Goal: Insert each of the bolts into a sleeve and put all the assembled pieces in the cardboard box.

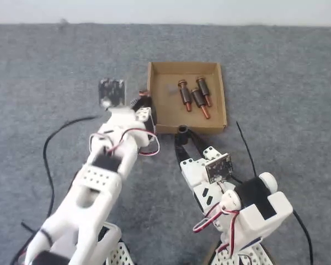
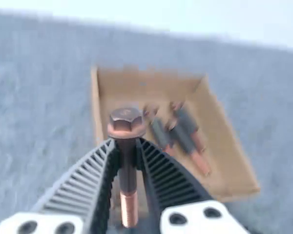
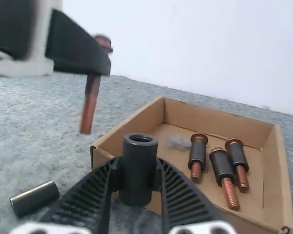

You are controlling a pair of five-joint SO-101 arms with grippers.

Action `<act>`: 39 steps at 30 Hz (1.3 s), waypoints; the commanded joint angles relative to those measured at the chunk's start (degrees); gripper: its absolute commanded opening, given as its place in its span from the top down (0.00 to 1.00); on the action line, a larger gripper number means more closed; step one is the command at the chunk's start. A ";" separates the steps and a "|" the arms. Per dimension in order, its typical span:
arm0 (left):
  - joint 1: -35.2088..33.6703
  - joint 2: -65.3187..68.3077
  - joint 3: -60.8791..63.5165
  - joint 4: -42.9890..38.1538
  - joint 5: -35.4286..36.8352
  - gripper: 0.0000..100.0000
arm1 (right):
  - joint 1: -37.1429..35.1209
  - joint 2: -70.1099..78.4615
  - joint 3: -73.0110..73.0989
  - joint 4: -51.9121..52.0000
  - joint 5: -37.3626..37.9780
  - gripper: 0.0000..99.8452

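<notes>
Left gripper (image 2: 127, 146) is clamped on a copper bolt (image 2: 127, 168), fingers pinching the shank. The hex head sits above the fingertips and the threaded end hangs out below. From the high view, that gripper (image 1: 144, 105) is up just beside the left wall of the cardboard box (image 1: 185, 65), outside it.

Over to the right gripper (image 3: 137, 170): it's closed around a black sleeve (image 3: 138, 156), held upright with the open bore facing up. It sits just in front of the box's near wall (image 1: 190, 128).

In the right wrist view the bolt (image 3: 89, 105) hangs higher than the sleeve and off to one side, clear of it. It seems to lean slightly off vertical, though the blur makes that hard to call.

Inside the box, three assembled pieces (image 1: 194, 97) lie close together on the floor, copper tips poking out of dark sleeves. A spare sleeve (image 3: 34, 197) lies on its side on the grey mat (image 1: 276, 83), outside the box near its corner.
</notes>
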 commanded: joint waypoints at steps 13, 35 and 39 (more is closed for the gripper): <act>13.10 -23.12 12.18 -11.16 -0.18 0.99 | -0.22 -2.42 1.58 0.22 -0.53 0.99; 17.14 -23.56 6.02 2.11 -0.44 0.99 | -0.31 -2.42 1.76 0.13 -0.53 0.99; 14.07 -18.81 5.58 -5.36 -0.44 0.99 | -0.31 -2.42 1.76 0.13 -0.53 0.99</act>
